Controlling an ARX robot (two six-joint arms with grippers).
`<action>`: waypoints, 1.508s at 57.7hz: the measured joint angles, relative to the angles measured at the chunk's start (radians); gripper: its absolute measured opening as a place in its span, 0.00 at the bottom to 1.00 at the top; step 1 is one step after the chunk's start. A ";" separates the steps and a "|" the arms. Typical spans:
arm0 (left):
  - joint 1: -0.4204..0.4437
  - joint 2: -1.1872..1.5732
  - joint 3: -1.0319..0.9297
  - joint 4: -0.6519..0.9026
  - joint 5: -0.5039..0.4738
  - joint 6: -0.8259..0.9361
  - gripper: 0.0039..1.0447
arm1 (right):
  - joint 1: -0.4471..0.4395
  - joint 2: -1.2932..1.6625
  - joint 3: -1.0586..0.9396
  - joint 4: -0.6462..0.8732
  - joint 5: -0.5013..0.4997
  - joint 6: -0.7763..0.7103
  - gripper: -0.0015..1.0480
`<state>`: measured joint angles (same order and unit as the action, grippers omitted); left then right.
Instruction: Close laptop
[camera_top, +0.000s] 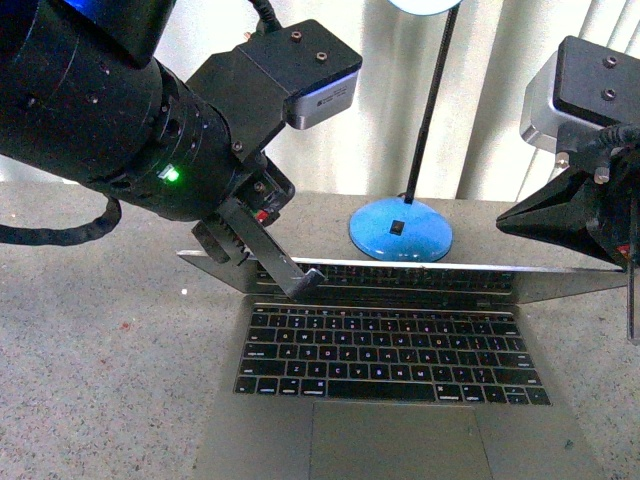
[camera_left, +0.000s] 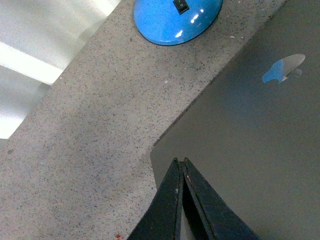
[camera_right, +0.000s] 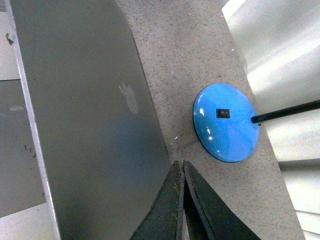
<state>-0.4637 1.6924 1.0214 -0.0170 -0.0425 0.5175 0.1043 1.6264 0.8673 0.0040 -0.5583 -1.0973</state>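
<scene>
Judging from its lid, tilted partway over the black keys, the slim silver-grey metal laptop (camera_top: 390, 370) on the speckled grey table (camera_top: 90, 330) is half closed; the last stretch remains. My left pincer (camera_top: 300, 283) and right pincer (camera_top: 505, 222) are both pinched together, empty. The screen is hidden, and I cannot tell whether either tip touches the lid.

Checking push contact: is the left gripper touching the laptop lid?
Cannot tell. In the front and left wrist views the shut left gripper overlaps the laptop lid, but neither shows contact or a gap plainly.
</scene>
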 joint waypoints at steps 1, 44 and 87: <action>-0.001 0.000 -0.001 0.001 0.001 -0.001 0.03 | 0.000 0.000 -0.001 0.000 0.000 0.000 0.03; -0.035 0.001 -0.071 0.039 0.023 -0.051 0.03 | 0.001 0.000 -0.066 -0.019 0.000 -0.043 0.03; -0.037 0.036 -0.112 0.089 0.046 -0.079 0.03 | 0.003 0.023 -0.089 -0.017 0.007 -0.056 0.03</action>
<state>-0.5007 1.7287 0.9092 0.0719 0.0036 0.4389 0.1074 1.6497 0.7784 -0.0132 -0.5514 -1.1534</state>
